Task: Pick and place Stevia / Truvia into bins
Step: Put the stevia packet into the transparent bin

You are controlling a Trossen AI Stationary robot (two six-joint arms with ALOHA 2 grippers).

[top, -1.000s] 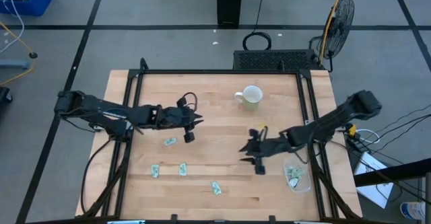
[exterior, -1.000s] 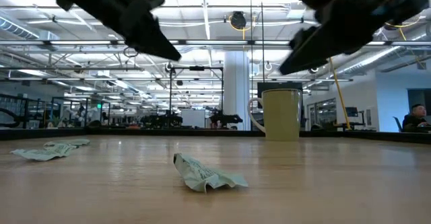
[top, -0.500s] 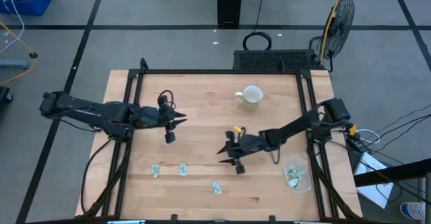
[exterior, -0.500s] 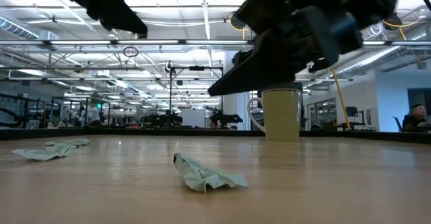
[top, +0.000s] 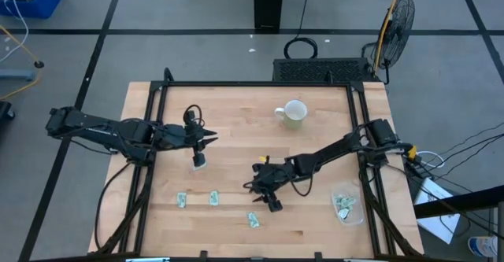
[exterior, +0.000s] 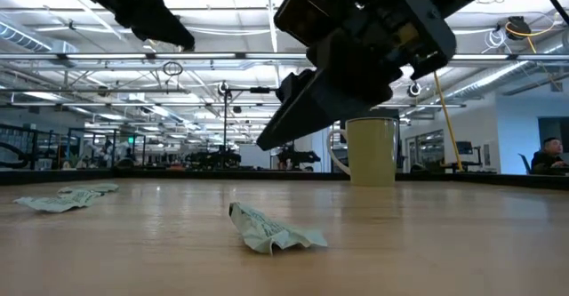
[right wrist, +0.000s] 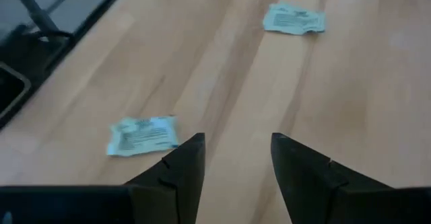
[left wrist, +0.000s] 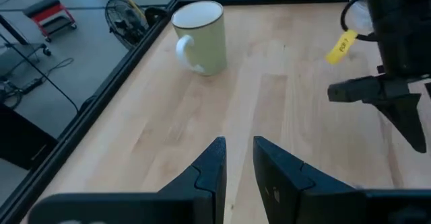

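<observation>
Sachet (top: 253, 219) lies just beside open right hand (top: 263, 197).

We see a mug (top: 294, 113) toward the back of the surface (top: 236, 128), three sachets (top: 213, 198) in a row near its front edge, and the tub (top: 345, 204) at front right holding more.

You won't find any readable text on the sachets here: the print is too small to make out.
</observation>
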